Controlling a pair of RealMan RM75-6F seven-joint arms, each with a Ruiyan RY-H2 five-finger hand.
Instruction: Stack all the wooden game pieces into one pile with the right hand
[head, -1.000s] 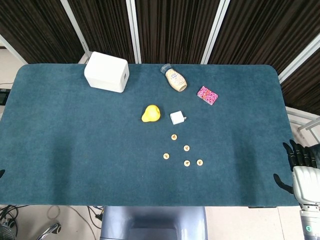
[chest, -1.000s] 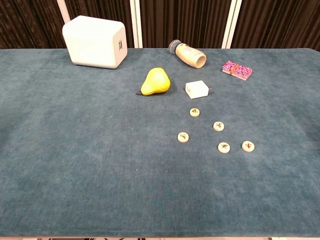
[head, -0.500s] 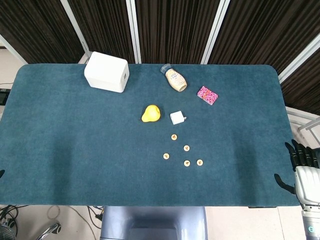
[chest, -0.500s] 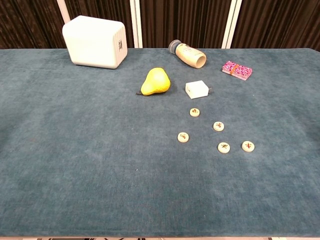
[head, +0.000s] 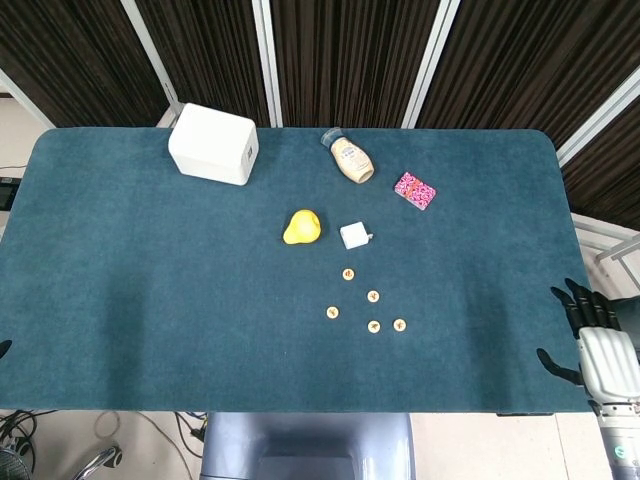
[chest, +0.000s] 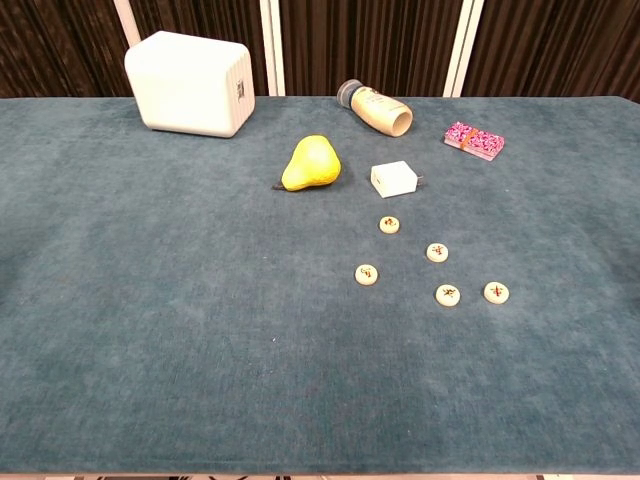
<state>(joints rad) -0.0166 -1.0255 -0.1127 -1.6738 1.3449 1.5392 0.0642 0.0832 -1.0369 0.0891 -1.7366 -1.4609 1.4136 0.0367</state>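
The bench (head: 150, 290) was covered in dark teal felt, with rounded far corners, and stood before a wall of dark ribbed panels split by pale vertical strips. Five wooden game pieces lay flat and apart near the middle of the felt, none stacked: small pale round discs, each with a reddish mark on its top face. One (head: 347, 273) lay farthest back, just in front of a small white cube (head: 353, 235); one (head: 373, 296) lay nearer and to the right, one (head: 332, 312) to the left, and two (head: 374, 326) (head: 399, 324) lay side by side nearest the front edge. A yellow pear (head: 302, 227), a white box (head: 214, 144), a bottle lying on its side (head: 349, 158) and a pink patterned pack (head: 414, 190) lay farther back. The right robot hand (head: 590, 340) hung at the bench's right front corner, well apart from the pieces, its dark fingers spread and holding nothing. The left robot hand was out of sight but for a dark fingertip at the head view's left edge.
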